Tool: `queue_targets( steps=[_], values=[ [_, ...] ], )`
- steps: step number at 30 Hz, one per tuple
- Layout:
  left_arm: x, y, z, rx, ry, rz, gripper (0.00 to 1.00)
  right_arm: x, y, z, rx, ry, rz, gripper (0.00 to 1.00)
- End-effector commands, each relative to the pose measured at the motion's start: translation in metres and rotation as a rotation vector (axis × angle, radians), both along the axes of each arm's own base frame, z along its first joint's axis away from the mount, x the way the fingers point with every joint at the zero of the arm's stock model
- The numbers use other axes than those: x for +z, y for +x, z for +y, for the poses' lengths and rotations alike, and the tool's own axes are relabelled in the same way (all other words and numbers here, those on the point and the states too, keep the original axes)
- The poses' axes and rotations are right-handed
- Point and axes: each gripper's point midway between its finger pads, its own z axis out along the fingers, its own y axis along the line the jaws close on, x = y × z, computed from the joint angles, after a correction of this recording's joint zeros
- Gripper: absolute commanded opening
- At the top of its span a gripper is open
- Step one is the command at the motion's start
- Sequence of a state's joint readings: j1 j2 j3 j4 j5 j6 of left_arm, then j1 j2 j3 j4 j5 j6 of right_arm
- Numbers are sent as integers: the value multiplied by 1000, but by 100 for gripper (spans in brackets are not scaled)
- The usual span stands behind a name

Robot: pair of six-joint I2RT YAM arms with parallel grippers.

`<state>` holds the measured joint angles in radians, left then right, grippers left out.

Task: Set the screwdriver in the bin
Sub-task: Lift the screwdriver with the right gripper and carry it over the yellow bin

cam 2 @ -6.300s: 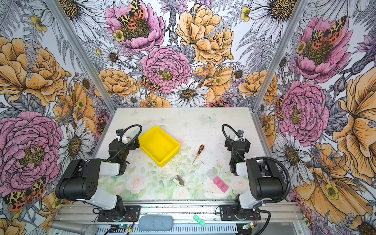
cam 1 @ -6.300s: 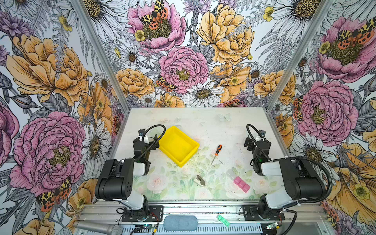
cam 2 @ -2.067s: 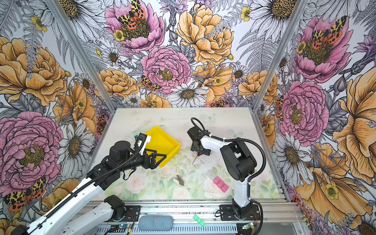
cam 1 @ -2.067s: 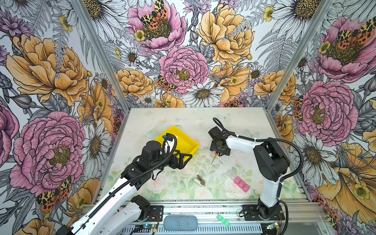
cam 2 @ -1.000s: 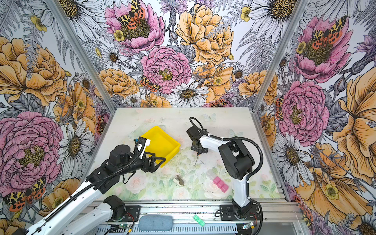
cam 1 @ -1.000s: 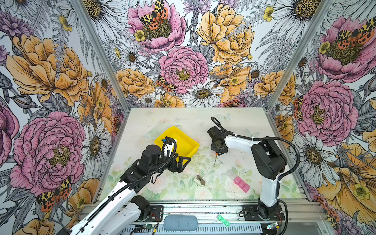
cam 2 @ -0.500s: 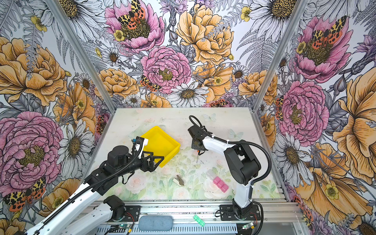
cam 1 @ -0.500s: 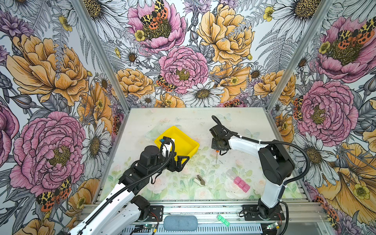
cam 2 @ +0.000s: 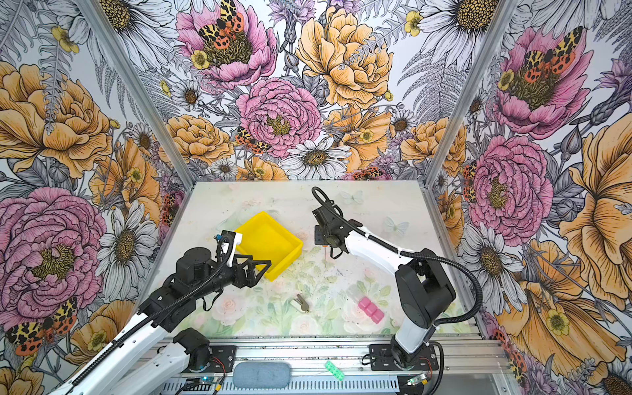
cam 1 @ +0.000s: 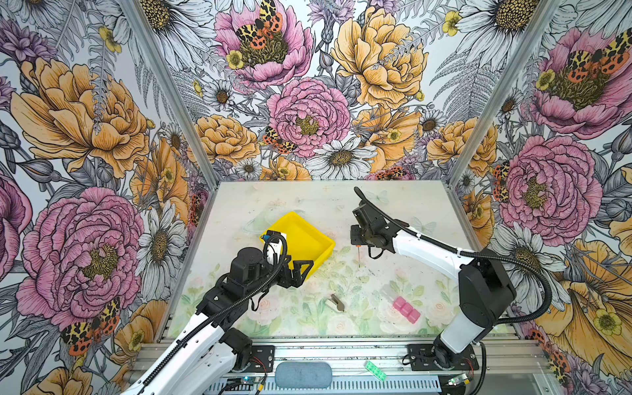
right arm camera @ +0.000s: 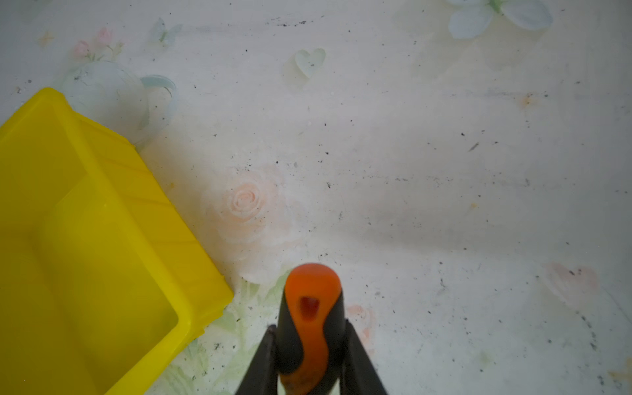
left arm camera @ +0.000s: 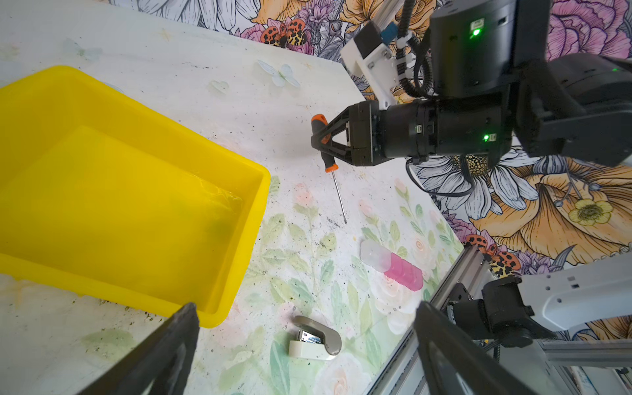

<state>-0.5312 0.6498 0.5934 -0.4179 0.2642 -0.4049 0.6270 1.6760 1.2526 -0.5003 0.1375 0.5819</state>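
The right claw [left arm camera: 319, 142] is clamped shut across the orange-and-black handle of the screwdriver [right arm camera: 309, 290]. The tool hangs over the middle of the bench, shaft pointing down. Its tip is very close to the surface; whether it touches I cannot tell.

The main risk is the low-hanging shaft. If the arm carries it sideways at this height, the tip will probably strike the outer wall of the bin [cam 1: 321, 258] and either lever the tool round in the grip or shove the light tray along the bench. The handle is rounded and pinched at one narrow band, so a knock could make it swivel or slip out. A drop from too high may bounce the tool back over the low rim.

The second risk is the left claw [cam 1: 302, 272]. It is spread wide and holds nothing, and it sits at the bin's corner nearest the front edge. It is clear above the rim. The two arms could meet if the right one comes in over that corner.

The bin lies left of the bench's middle, turned cornerwise. The strip between it and the screwdriver is bare, as is the whole far half of the bench, so an approach over the bin's right-hand or far rim looks free. The grey-and-white stapler [cam 1: 335, 302] and the pink blocks [cam 1: 405, 309] lie near the front edge, well apart from that path.
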Motion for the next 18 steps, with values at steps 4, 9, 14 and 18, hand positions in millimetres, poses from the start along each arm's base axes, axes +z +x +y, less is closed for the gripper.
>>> queue_targets(
  steps=[4,9,14,18],
  values=[
    [2,5,10,73,-35,-14,99,68,6,49,102,146,-101,0],
    [0,7,13,103,-46,-6,99,77,11,93,159,205,-94,0],
    [-6,11,28,190,-16,19,99,77,18,140,232,242,-85,0],
    [-17,15,48,296,17,56,99,64,21,166,271,255,-58,0]
  ],
)
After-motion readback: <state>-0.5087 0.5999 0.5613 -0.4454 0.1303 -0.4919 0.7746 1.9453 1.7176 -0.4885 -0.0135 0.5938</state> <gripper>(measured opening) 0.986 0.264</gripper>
